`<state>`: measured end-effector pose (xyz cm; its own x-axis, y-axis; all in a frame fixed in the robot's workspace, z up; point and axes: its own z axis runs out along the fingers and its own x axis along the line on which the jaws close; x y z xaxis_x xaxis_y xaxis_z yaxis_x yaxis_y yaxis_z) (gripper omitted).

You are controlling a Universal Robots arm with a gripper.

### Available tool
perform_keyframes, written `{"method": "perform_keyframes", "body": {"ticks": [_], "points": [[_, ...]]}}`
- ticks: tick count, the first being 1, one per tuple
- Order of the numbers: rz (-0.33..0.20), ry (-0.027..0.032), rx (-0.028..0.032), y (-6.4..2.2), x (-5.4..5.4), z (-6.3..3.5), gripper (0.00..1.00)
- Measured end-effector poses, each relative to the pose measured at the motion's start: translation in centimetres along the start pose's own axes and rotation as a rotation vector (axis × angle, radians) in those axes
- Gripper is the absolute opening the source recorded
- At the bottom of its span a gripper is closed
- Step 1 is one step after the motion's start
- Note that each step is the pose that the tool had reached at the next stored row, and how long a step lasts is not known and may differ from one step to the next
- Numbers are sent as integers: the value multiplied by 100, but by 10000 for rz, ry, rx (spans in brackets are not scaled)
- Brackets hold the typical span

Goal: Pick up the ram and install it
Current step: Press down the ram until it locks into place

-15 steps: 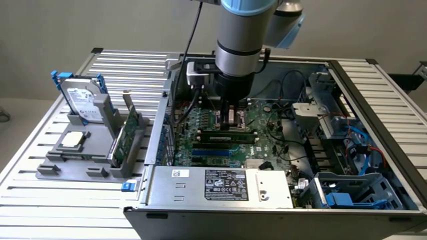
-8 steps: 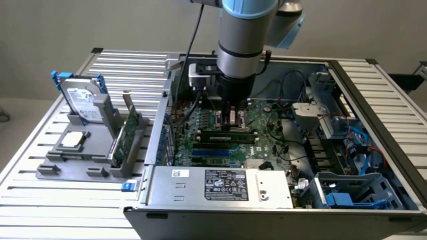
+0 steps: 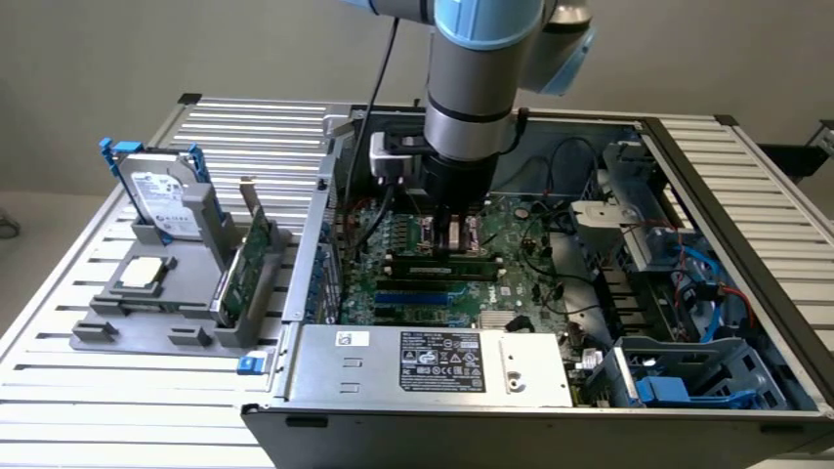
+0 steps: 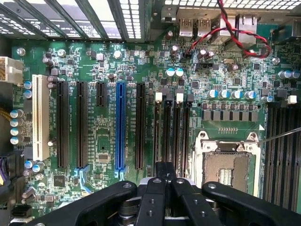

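Closed tight, the tool [image 3: 450, 233] hangs from the arm [image 3: 476, 68] inside the open computer case [image 3: 548, 415], its fingers [image 4: 164, 170] drawn together with no gap between them. It stands directly over the ram [image 3: 443, 264]. The ram is a long green stick with dark chips, lying level along the memory slots [image 4: 171, 132] in the middle of the motherboard [image 4: 101, 136]. Whether the fingers press on the ram or stop just short of it, I cannot tell.

Close around the ram the board is crowded. Beside the memory slots is the bare processor socket [image 4: 230, 165], with a second bank of slots [image 4: 282, 150] beyond it. On the other side run the black card slots, a blue slot [image 4: 120, 127] and a white slot [image 4: 40, 117]. Red and black twisted wires [image 4: 235, 33] loop over the board's far edge near the rear ports.

At the near wall of the case is the silver power supply [image 3: 431, 362]. Drive bays with blue cables [image 3: 704, 283] fill the exterior view's right side. The arm's black cable [image 3: 385, 88] drops along the case wall.

Outside the case, at the exterior view's left, a grey holder [image 3: 131, 332] sits on the slatted worktop [image 3: 78, 391]. It carries a hard drive [image 3: 163, 200] standing upright, a green expansion card [image 3: 248, 259] on edge and a small square processor chip [image 3: 144, 274] lying flat, all well apart from the tool.
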<state>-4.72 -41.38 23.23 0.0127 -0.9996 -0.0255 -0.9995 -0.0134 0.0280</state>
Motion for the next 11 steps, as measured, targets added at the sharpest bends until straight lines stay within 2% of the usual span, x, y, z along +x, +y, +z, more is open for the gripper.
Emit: {"method": "perform_keyframes", "body": {"ticks": [11], "points": [[167,15,1,16,3,93,11]]}}
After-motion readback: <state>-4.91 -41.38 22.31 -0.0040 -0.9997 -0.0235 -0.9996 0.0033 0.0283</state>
